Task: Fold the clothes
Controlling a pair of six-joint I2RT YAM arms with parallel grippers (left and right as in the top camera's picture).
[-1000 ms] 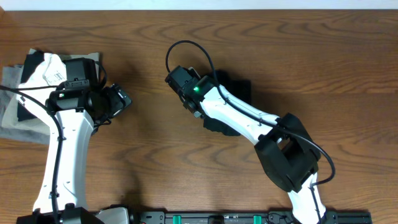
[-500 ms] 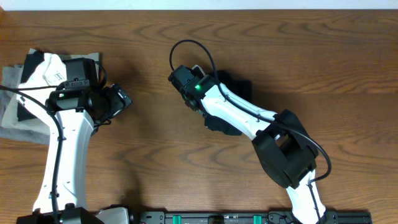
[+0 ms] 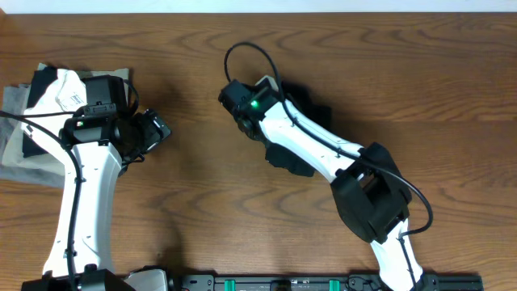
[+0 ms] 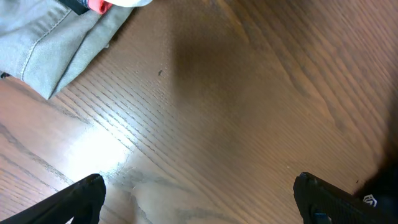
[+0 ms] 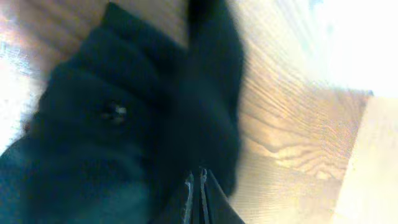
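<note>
Overhead view: the wooden bench (image 3: pixel 420 73) carries everything. The left arm (image 3: pixel 81 194) stands at the left edge and the right arm (image 3: pixel 323 158) reaches diagonally toward the middle.

1. Task item. The black T-shirt (image 3: pixel 292 160) lies right of the bench centre as a compact, crumpled heap, not spread flat. Most of it is covered by the right arm. No sleeve, hem or collar can be identified.

2. Other items. A grey-olive folded garment (image 3: pixel 24 166) and a white folded garment (image 3: pixel 65 89) are stacked at the left edge, well apart from the T-shirt and partly under the left arm.

3. Right fingers (image 5: pixel 198 186). In the right wrist view they are pressed together above the black fabric. Whether any of it is caught between them, and in how many layers, cannot be determined.

4. Left fingers (image 4: pixel 84 193). They are spread wide with only bare wood between them and hold nothing. The corner of the grey-olive garment lies just beyond them.

Hazards, as judged from this state:
- Whether the right fingers hold a fold cannot be determined. A lift by an unidentified fold may raise the whole heap as a bundle instead of opening it.
- A shallow bite on soft cloth may slip out under the garment's own weight.
- Only one arm is at the T-shirt, so any pull may drag it across the bench rather than flatten it.
- A careless left-arm move may disturb the stacked garments.
</note>
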